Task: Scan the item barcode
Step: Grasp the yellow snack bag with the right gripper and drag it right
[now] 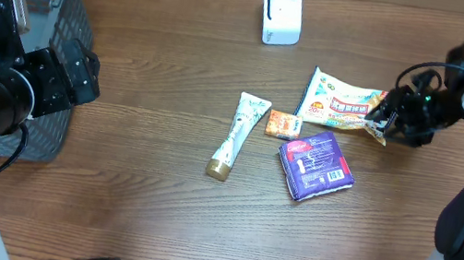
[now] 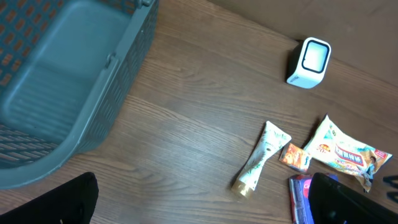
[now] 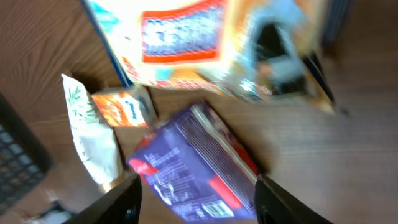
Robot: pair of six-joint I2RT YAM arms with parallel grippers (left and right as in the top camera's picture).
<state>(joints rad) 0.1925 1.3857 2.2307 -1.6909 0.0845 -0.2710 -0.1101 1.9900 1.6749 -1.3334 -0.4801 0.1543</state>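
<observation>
right gripper: jaws apart, holding nothing, at the edge of the snack bag. The bag lies flat, right of and nearer the robot than the scanner, not facing it. Risk: a pinch on crinkly film catches only a corner, so the bag slips or the barcode folds away. left gripper: wide open, far left of the scanner.

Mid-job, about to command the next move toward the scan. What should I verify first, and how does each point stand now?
1. The right end effector open: ok.
2. The left end effector open and empty: ok.
3. The snack bag free of the right end effector: cannot tell; they meet at its corner overhead, and the wrist view is blurred.
4. The scanner upright, unobstructed: ok.
5. Barcode on the snack bag showing: cannot tell.
</observation>
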